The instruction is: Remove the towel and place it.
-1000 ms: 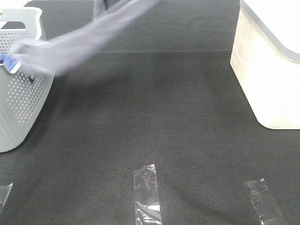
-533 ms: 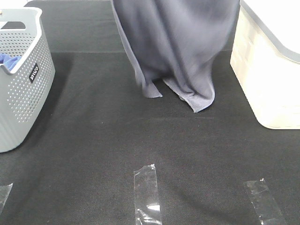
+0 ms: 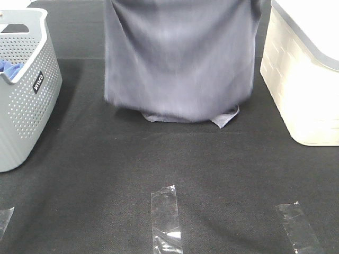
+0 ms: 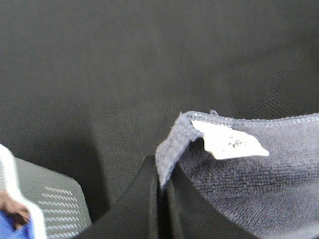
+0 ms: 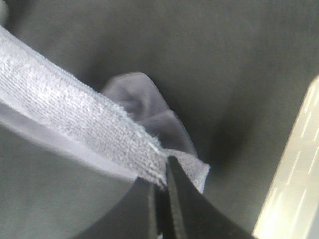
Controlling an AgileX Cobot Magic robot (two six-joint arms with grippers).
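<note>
**Towel held up between both arms, lower edge on the bench**

From the high camera I see the towel [image 3: 177, 58] hanging as a wide slate-grey sheet at the far middle of the bench [image 3: 159, 164]. Its top runs out of the frame, so neither arm shows in that view. The towel's bottom edge has reached the dark surface and is folded under a little, with one corner [image 3: 226, 120] lying flat on the right side. It sits between the grey perforated basket [image 3: 26, 111] on the left and the cream bin [image 3: 299, 90] on the right, and touches neither.

On the left wrist camera, my left end effector [image 4: 162, 174] is clenched on a stitched corner of the towel, with a white label [image 4: 230, 144] just beside the pinch. On the right wrist camera, my right end effector [image 5: 164, 174] is likewise clamped on the towel's edge, the fabric stretching away from it as a taut band.

A bright blue cloth [image 3: 8, 67] lies inside the basket. Three strips of clear tape are stuck along the bench's near side; the middle one [image 3: 166, 217] sits in front of the towel, well apart from it.
</note>
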